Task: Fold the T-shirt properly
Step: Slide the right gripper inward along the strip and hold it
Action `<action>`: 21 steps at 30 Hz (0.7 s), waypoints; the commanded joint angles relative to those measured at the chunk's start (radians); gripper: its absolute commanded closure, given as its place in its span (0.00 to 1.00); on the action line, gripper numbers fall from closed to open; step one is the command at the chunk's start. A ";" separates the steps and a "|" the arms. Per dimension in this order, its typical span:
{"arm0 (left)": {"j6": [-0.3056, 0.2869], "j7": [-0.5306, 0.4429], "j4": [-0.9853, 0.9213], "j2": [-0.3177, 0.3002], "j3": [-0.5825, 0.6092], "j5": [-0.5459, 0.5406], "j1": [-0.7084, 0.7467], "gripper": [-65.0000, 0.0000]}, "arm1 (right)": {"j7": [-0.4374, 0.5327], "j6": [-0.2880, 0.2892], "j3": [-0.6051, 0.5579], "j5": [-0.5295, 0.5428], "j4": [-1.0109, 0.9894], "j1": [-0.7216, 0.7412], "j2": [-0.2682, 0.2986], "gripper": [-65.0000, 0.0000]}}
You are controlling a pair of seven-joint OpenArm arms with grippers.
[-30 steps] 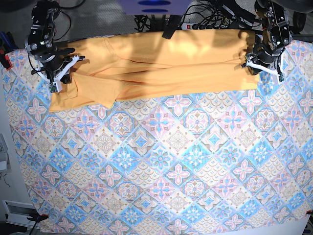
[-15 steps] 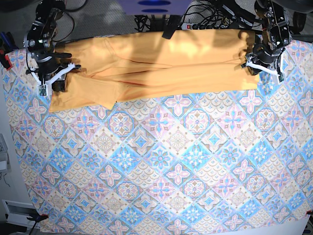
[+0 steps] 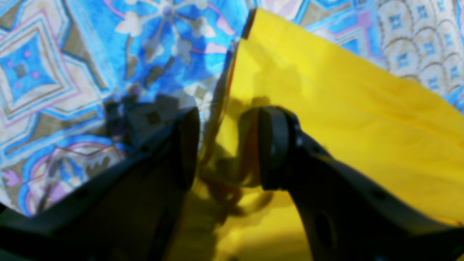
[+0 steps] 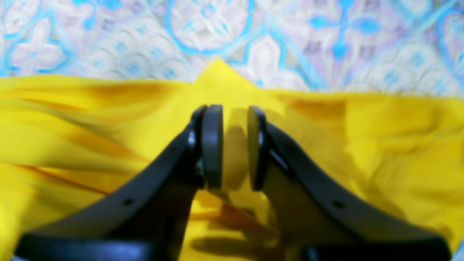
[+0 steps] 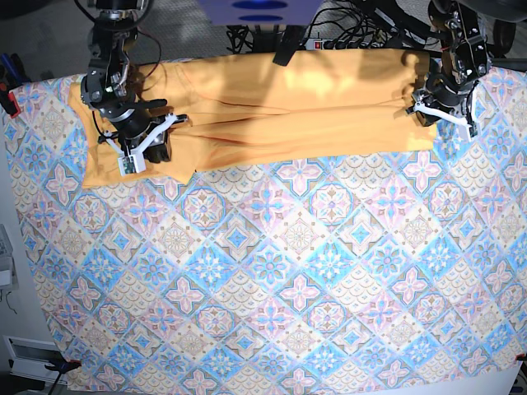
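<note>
The yellow-orange T-shirt [image 5: 288, 107] lies folded into a long band across the far side of the table. On the right of the base view, my left gripper [image 5: 442, 115] stands at the band's right end. In the left wrist view the left gripper [image 3: 228, 148] is open, with the T-shirt's [image 3: 344, 108] edge running up between its fingers. My right gripper [image 5: 152, 146] hovers over the shirt's left part, near the sleeve. In the right wrist view the right gripper [image 4: 235, 145] is open by a narrow gap, above rumpled T-shirt fabric [image 4: 90, 127], holding nothing.
A blue-pink-white diamond-patterned cloth [image 5: 288, 288] covers the table, and the shirt lies on it. Cables and a power strip [image 5: 329, 41] lie behind the far edge. A red clamp [image 5: 8, 103] sits at the left edge.
My right gripper has let go and moved right, from the shirt's left edge to over the sleeve area. The shirt's left end now lies spread out. The left arm has not moved.
</note>
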 commanded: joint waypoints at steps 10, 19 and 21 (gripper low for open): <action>-0.002 -0.014 0.018 -0.012 -0.010 -0.026 0.003 0.59 | -0.080 0.003 0.007 0.005 -0.006 -0.064 0.014 0.82; -0.002 -0.014 0.018 -0.012 -0.048 -0.031 0.010 0.59 | -0.057 0.003 0.001 0.005 0.230 -0.136 0.014 0.82; -0.002 -0.012 0.018 -0.012 -0.073 -0.057 0.012 0.59 | -0.034 0.003 -0.001 0.005 0.255 -0.147 0.014 0.82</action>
